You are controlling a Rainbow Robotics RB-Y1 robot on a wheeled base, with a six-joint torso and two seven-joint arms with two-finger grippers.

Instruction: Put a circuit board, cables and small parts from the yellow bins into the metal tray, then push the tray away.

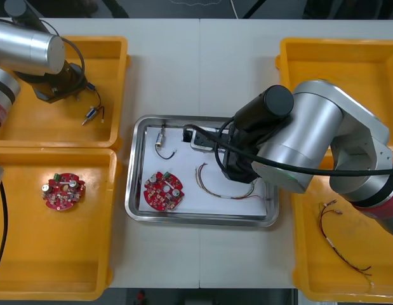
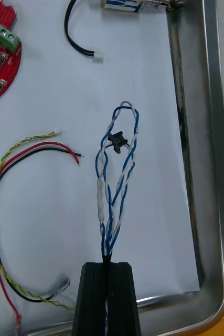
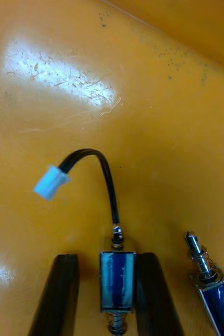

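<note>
My right gripper (image 2: 107,265) is low over the metal tray (image 1: 136,213), shut on the end of a twisted blue and white cable (image 2: 117,173) that trails onto the tray's white inside near its far rim. Beside it lie a red and yellow cable (image 2: 33,152), a round red circuit board (image 1: 162,190) and a small metal part (image 1: 162,138) with a black cable. My left gripper (image 3: 106,256) is down in the far left yellow bin (image 1: 113,76), open. Its fingers straddle a small metal part (image 3: 117,281) with a black cable and white plug.
A second small metal part (image 3: 214,294) lies just beside the left gripper's fingers. The near left bin holds another red circuit board (image 1: 63,190). The near right bin holds a thin cable (image 1: 339,244). My right arm covers the tray's right side.
</note>
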